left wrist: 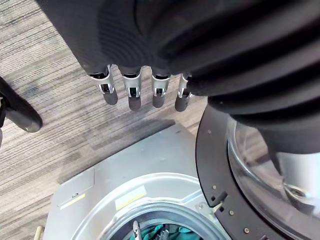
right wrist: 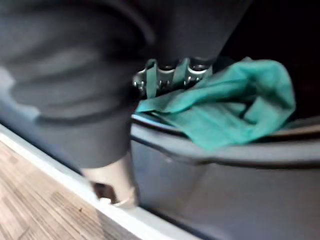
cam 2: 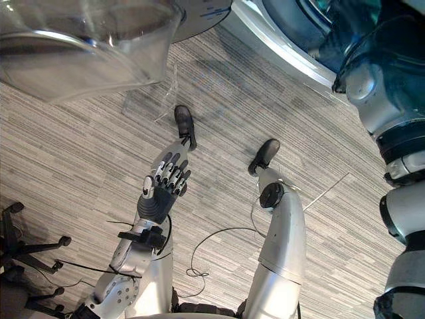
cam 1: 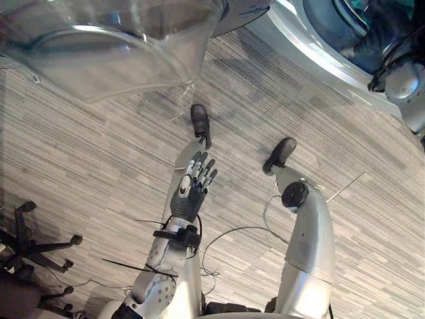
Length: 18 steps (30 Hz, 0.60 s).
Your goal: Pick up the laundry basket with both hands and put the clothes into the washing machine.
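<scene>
Left robot hand hangs over the floor, fingers straight and apart, empty. Right robot hand is at the washer drum mouth, against the teal cloth draped over the rim; grip can't be told. Door open.

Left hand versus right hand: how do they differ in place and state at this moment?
The left hand hangs over the floor; the right hand reaches into the washing machine's opening. The left hand is open and empty; the right hand is against the teal cloth, but whether it grips can't be told. Both have dark ribbed covers.
</scene>
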Motion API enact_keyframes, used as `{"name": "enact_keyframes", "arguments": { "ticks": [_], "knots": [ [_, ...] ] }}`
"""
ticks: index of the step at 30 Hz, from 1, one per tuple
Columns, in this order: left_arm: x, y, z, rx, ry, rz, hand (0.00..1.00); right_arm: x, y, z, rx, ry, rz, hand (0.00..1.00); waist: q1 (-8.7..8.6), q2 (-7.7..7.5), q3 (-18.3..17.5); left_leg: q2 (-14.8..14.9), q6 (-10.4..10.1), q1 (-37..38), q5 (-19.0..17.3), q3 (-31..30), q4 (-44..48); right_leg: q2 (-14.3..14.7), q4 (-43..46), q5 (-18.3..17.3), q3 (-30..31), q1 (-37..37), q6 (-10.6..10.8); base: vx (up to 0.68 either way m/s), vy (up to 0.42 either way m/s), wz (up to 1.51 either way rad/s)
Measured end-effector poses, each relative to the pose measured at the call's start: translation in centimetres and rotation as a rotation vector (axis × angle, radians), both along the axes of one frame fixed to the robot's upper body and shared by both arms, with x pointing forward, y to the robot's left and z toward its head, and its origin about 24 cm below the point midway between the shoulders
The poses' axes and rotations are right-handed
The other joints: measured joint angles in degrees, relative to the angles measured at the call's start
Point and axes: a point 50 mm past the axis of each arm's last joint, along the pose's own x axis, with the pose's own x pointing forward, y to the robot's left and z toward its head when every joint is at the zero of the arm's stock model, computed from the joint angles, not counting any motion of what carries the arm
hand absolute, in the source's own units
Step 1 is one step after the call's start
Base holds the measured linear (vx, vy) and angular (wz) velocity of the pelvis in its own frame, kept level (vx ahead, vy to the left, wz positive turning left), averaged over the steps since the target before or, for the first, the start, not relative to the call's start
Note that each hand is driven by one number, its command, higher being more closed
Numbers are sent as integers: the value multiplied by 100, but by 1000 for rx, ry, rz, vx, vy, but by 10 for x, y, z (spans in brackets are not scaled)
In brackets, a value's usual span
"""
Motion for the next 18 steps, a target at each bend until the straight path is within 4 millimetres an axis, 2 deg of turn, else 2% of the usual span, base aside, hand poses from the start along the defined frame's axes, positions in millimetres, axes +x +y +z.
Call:
{"name": "enact_keyframes", "arguments": {
  "ticks": [2,4,5,7,9,11,13,14,16,17,18],
  "knots": [
    [0,-1,-1,4,0,0,0,-7,3,-18,85,6,64,0,-49,-2,-4,18,21,53,-20,1,44,12,-1,-4,7,67,2,-37,-12,-4],
    [3,-2,-4,17,14,-1,0,-22,13,-43,297,-9,210,0,-163,-35,-22,25,24,73,-119,-1,160,9,60,-46,44,96,12,-48,-3,-4],
    [6,-2,-7,29,23,0,0,-30,18,-63,444,-5,274,0,-239,-35,-22,21,23,137,-163,9,208,-5,101,-71,61,163,21,-48,-3,0],
    [10,-2,-10,44,33,1,0,-39,20,-95,644,16,322,0,-261,-38,-23,17,1,300,-207,37,195,-8,106,-90,104,303,15,-53,-8,0],
    [14,-2,-15,59,48,4,0,-53,26,-153,957,92,333,0,-274,-52,-31,-1,41,690,-246,137,107,-15,90,-147,199,600,9,-59,-25,1],
    [16,0,-21,66,69,15,0,-63,32,-190,1161,135,306,0,-286,-56,-33,-21,32,989,-239,170,-8,-14,21,-149,221,851,11,-58,-43,4],
    [20,1,-34,88,118,22,0,-85,51,-250,1450,258,246,0,-340,-149,-118,-89,-30,1552,-192,257,-319,-7,-162,-148,285,1294,14,-45,-68,6],
    [21,0,-37,101,126,15,0,-92,56,-264,1510,294,227,0,-369,-178,-154,-88,-34,1687,-190,282,-369,-3,-204,-147,290,1414,16,-22,-73,-1],
    [24,-4,-47,163,142,-13,0,-122,71,-320,1690,432,88,0,-411,-264,-214,-92,-58,2396,-229,340,-495,30,-383,-141,309,2105,33,-7,-77,-7],
    [25,-5,-48,172,146,-13,0,-131,72,-335,1719,469,35,0,-418,-284,-265,-91,-75,2569,-241,356,-546,51,-464,-135,311,2275,44,16,-79,-13],
    [26,-3,-54,182,163,-3,0,-154,73,-366,1785,537,-96,0,-424,-295,-461,-90,-95,2863,-257,379,-678,117,-666,-115,312,2591,75,53,-84,-18]
  ]
}}
